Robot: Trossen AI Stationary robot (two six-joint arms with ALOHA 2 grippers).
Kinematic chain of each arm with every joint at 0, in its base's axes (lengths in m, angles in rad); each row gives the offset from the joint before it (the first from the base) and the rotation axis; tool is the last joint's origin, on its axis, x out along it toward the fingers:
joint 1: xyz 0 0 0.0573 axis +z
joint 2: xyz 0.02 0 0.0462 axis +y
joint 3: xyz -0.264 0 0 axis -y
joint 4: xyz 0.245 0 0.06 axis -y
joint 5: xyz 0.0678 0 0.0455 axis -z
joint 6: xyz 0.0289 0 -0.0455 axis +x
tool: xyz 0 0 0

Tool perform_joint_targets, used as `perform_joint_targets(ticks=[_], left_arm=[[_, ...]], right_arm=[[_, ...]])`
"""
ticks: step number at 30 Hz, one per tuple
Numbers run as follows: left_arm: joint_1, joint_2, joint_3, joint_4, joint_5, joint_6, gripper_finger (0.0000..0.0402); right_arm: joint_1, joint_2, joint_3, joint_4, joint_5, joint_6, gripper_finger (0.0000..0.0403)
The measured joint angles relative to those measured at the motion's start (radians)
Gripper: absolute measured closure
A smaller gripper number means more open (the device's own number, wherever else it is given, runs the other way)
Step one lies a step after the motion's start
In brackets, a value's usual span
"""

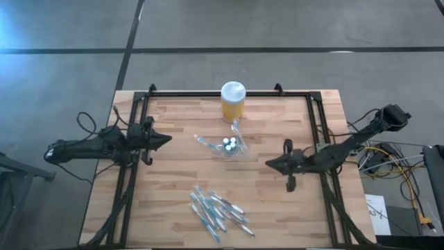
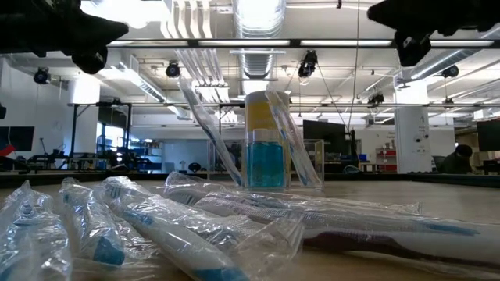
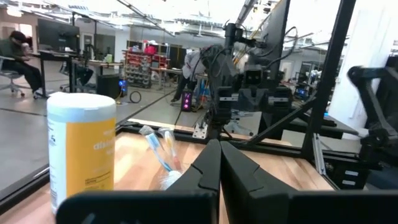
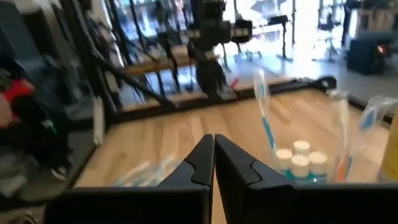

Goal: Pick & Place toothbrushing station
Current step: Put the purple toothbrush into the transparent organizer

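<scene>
High view shows the toothbrushing station (image 1: 229, 144) near the middle of the wooden worktop (image 1: 173, 201), slightly toward the upper part of the frame, a clear holder with small white-capped items inside and toothbrushes leaning out of it. Just above it in the frame stands a yellow jar (image 1: 232, 103) with a white lid, close to the holder but apart from it. A heap of wrapped toothbrushes (image 1: 216, 212) lies in the lower centre, well apart from the station. The left gripper (image 1: 164, 139) hovers at the left of the frame, its fingers pressed together and empty. The right gripper (image 1: 272, 164) hangs at the right, likewise closed on nothing. Both point toward the station from opposite sides.
</scene>
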Motion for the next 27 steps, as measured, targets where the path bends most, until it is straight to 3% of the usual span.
perform_joint_targets(ticks=[5, 9, 19, 27], left_arm=[[0.0, 0.001, -0.014, -0.005, 0.0, 0.0, 0.0396], [0.0, 0.001, -0.034, -0.008, 0.005, -0.006, 0.0396], [0.0, 0.003, -0.072, 0.003, 0.013, 0.002, 0.0396], [0.0, 0.004, -0.078, -0.006, 0.02, -0.019, 0.0396]], right_arm=[[0.0, 0.195, 0.173, -0.239, 0.007, 0.149, 0.0383], [0.005, 0.361, 0.312, -0.417, -0.011, 0.295, 0.0345], [0.002, 0.7, 0.607, -0.51, -0.241, 0.389, 0.023], [0.005, 0.88, 0.787, -0.67, -0.345, 0.448, 0.023]])
